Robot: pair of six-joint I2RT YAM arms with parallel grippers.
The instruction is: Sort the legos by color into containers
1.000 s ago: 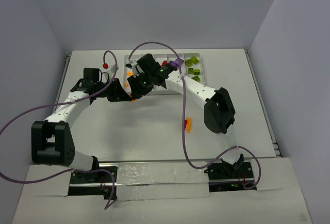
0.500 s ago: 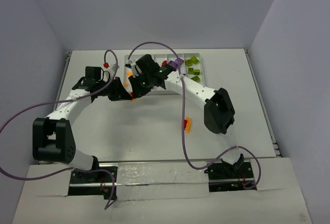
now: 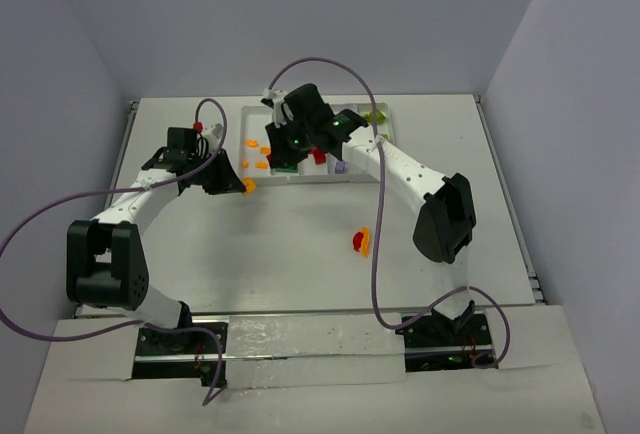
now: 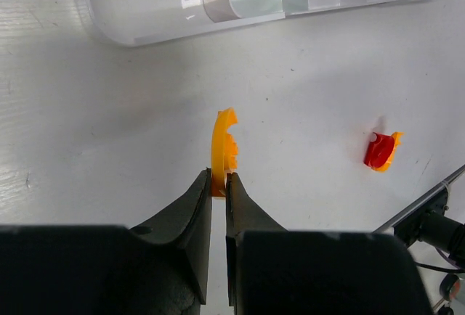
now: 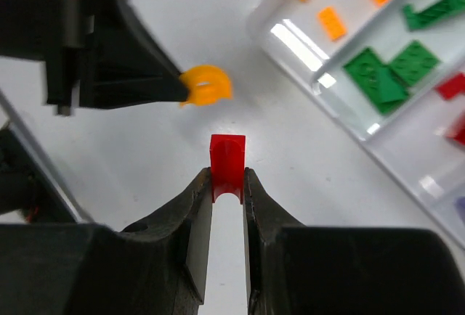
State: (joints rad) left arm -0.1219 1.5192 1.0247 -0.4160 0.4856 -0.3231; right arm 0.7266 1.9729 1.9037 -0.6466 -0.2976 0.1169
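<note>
My left gripper (image 4: 219, 183) is shut on a curved orange lego (image 4: 224, 148) and holds it on edge well above the table, in front of the tray's left end (image 3: 248, 185). The right gripper (image 5: 227, 178) is shut on a small red lego (image 5: 227, 157), raised above the table near the tray's left part. The white tray of containers (image 3: 320, 180) holds orange legos (image 5: 333, 21), dark green ones (image 5: 385, 68), red ones (image 5: 454, 86), a purple one (image 3: 341, 167) and lime ones (image 3: 378, 116), each colour in its own compartment.
A red and an orange lego (image 3: 361, 242) lie together on the table nearer the arm bases, also seen in the left wrist view (image 4: 380, 151). Purple cables loop over both arms. The two grippers are close together by the tray's left front corner (image 4: 167, 10).
The right gripper has shut on the red lego and risen, swinging back over the tray. The left gripper has shifted a little, still gripping the orange lego.
</note>
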